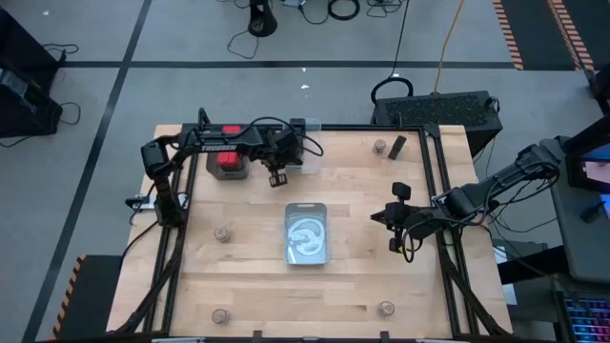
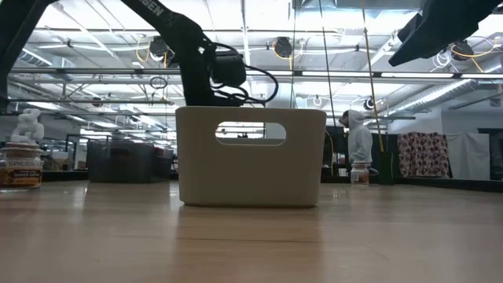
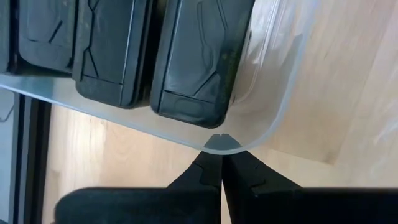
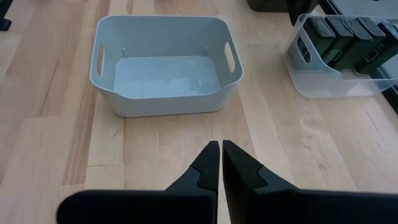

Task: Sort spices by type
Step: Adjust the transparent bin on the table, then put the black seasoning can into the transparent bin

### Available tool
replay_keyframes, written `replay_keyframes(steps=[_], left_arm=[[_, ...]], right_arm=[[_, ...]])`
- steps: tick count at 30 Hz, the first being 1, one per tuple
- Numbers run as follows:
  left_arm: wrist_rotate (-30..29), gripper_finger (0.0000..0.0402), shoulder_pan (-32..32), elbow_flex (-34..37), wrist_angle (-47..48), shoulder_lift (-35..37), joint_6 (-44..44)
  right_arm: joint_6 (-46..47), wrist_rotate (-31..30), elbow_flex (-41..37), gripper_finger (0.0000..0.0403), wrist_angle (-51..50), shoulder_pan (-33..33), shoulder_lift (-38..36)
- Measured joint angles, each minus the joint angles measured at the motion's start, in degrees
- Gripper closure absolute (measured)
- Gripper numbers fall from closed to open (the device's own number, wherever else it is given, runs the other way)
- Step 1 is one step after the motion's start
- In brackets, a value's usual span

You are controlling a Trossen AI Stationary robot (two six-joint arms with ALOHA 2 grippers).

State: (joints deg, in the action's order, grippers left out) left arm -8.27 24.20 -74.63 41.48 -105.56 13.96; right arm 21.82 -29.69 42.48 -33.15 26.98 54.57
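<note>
The left gripper (image 1: 278, 177) hangs over the clear bin (image 3: 273, 118) near the bench's far edge, its fingers (image 3: 208, 174) pressed together on nothing, their tips right at the bin's rounded corner. The bin holds black boxes (image 3: 199, 56) standing side by side; beside it, under the left arm, sits a dark bin with red boxes in it. The right gripper (image 1: 394, 229) hovers over bare wood towards the bench's right edge, jaws likewise together and empty, facing the pale tub (image 4: 165, 65) at the bench's middle, which has nothing in it. Small round jars are scattered well apart: one (image 1: 223, 233) left of the tub, one (image 1: 220, 316) near the near-left corner, one (image 1: 386, 308) near the near-right corner, and one (image 1: 379, 146) near the far-right corner, with another black box (image 1: 397, 146) just beside it.
</note>
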Motion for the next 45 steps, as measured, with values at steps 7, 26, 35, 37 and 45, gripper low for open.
replay_keyframes(steps=[7,26,35,37,45], left_arm=[[0.1,0.0395,-0.3,0.0,-0.3,0.0,0.0],[-1.4,0.0395,-1.0,-3.6,10.0,2.4,4.4],[5.2,0.0398,-2.9,1.2,1.5,16.6,4.3],[10.4,0.0398,-3.4,5.4,-5.5,21.3,3.2],[19.8,0.0399,-10.0,29.1,-48.5,32.4,-2.4]], right_arm=[[0.0,0.0,0.0,0.0403,0.1,0.0,0.0],[0.0,-0.2,0.0,0.0403,0.2,0.0,0.0],[2.4,-0.9,0.0,0.0403,0.2,0.0,0.0],[3.3,-2.0,0.0,0.0403,0.2,0.0,0.0],[5.1,-16.1,0.0,0.0403,0.4,-3.1,0.0]])
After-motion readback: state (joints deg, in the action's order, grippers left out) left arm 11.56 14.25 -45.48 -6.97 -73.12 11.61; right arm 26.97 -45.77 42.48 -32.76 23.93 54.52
